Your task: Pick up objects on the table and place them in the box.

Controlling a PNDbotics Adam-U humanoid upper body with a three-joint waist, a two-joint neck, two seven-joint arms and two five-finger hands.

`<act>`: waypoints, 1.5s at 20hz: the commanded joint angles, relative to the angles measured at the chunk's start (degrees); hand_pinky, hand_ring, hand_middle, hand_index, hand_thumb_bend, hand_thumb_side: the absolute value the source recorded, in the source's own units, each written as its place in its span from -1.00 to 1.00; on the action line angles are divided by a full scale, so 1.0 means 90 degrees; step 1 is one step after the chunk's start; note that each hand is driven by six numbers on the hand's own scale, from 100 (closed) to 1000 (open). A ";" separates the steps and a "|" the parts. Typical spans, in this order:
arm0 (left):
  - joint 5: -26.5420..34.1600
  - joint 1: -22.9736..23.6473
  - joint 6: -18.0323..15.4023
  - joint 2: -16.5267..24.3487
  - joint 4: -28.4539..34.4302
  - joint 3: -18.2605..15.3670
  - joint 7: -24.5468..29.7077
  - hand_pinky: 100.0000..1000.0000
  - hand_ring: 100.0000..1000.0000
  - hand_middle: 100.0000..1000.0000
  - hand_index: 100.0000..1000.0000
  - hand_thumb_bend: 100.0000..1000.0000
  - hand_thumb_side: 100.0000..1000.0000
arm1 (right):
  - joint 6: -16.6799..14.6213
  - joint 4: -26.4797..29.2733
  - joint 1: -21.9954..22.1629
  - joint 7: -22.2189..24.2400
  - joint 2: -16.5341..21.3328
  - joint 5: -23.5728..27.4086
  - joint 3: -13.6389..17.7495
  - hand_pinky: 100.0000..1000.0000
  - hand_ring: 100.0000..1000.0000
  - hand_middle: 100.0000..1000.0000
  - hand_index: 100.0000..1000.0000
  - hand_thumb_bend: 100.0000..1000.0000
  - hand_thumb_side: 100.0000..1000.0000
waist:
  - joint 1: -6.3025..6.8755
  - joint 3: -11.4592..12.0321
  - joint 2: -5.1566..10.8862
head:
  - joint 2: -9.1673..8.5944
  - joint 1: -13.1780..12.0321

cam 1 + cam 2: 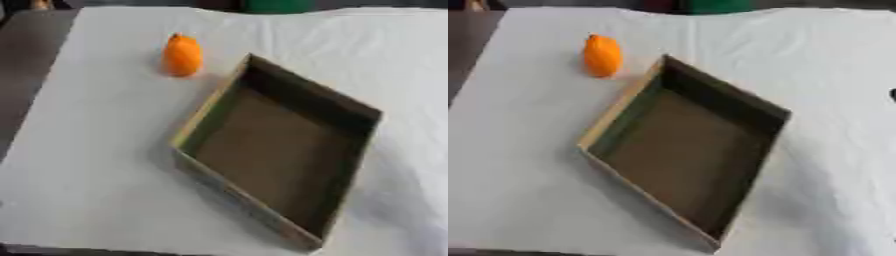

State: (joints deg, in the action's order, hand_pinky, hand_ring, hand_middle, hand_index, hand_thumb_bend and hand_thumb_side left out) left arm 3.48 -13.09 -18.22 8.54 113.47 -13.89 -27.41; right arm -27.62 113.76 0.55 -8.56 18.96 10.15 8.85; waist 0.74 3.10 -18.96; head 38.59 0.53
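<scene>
Looking down on a table (96, 165) covered with a white cloth (367, 55), slightly rumpled toward the far and right sides. Cardboard box (206, 111) sits open-topped near the middle, turned at an angle so one corner points to the far side and another toward the near edge; inside walls dark, floor brown and bare. Orange object (182, 55), rounded and tapering to a small tip at its top, stands on the cloth outside the box, just beside the box's far-left wall, near the far corner, not touching it as far as can be made out. Green shape (278, 5) shows at the far edge beyond the cloth. Small dark spot at the right border of the right eye view, too little to identify. Neither hand shows in either view, so their state cannot be told.
</scene>
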 commanded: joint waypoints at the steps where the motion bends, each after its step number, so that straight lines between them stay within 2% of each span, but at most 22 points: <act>1: -0.0016 -0.0059 0.0000 0.0089 0.0124 -0.0003 0.0018 -0.33 0.12 0.28 0.17 -1.00 0.40 | 0.0001 0.0093 -0.0010 -0.0013 0.0082 -0.0022 0.0059 0.73 0.48 0.46 0.82 -1.00 1.00 | 0.0007 -0.0003 0.0081 | -0.0093 0.0037; 5: -0.0020 -0.0060 0.0015 0.0107 0.0124 -0.0004 0.0016 -0.33 0.13 0.28 0.18 -1.00 0.40 | 0.0010 0.0093 -0.0014 -0.0014 0.0079 -0.0037 0.0057 0.73 0.48 0.46 0.82 -1.00 1.00 | 0.0023 -0.0010 0.0071 | -0.0099 0.0033; 8: -0.0081 -0.0135 0.0050 0.0293 0.0124 -0.0005 0.0005 -0.34 0.13 0.29 0.19 -1.00 0.40 | 0.0022 0.0093 -0.0013 -0.0017 0.0084 -0.0043 0.0056 0.73 0.48 0.46 0.83 -1.00 1.00 | 0.0043 -0.0016 0.0078 | -0.0096 0.0033; 14: -0.0569 -0.0783 0.0186 0.1171 0.0124 0.0016 0.0076 -0.35 0.12 0.28 0.27 -1.00 0.40 | 0.0032 0.0093 0.0030 -0.0031 0.0139 -0.0038 0.0055 0.73 0.48 0.46 0.82 -1.00 1.00 | 0.0101 -0.0019 0.0157 | -0.0102 0.0071; 18: -0.0944 -0.1295 0.0515 0.1782 0.0071 0.0104 0.0216 -0.36 0.11 0.29 0.33 -1.00 0.41 | 0.0023 0.0093 0.0038 -0.0030 0.0172 -0.0018 0.0049 0.73 0.48 0.46 0.82 -1.00 1.00 | 0.0117 -0.0057 0.0195 | -0.0121 0.0126; 21: -0.1230 -0.1618 0.0798 0.2246 -0.0254 0.0256 0.0328 -0.36 0.11 0.33 0.38 -1.00 0.42 | 0.0020 0.0093 0.0031 -0.0022 0.0183 0.0005 0.0040 0.73 0.48 0.46 0.82 -1.00 1.00 | 0.0123 -0.0111 0.0210 | -0.0122 0.0140; 27: -0.1786 -0.2326 0.1353 0.3149 -0.1130 0.0656 0.0800 -0.36 0.10 0.42 0.51 -0.68 0.50 | 0.0010 0.0093 0.0046 -0.0001 0.0201 0.0020 0.0033 0.73 0.48 0.46 0.82 -1.00 1.00 | 0.0138 -0.0234 0.0227 | -0.0135 0.0158; 30: -0.2077 -0.2652 0.1605 0.3600 -0.1564 0.0986 0.1090 -0.34 0.10 0.52 0.57 -0.58 0.53 | -0.0007 0.0093 0.0038 0.0014 0.0224 0.0044 0.0008 0.73 0.48 0.46 0.82 -1.00 1.00 | 0.0133 -0.0313 0.0239 | -0.0056 0.0100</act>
State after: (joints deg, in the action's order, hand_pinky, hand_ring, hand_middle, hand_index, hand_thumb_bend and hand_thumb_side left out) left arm -14.10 -36.05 -4.60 37.40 100.23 -5.71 -18.52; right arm -27.49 113.76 1.04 -8.63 19.48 10.23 8.79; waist 1.98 0.19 -17.96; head 38.06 1.58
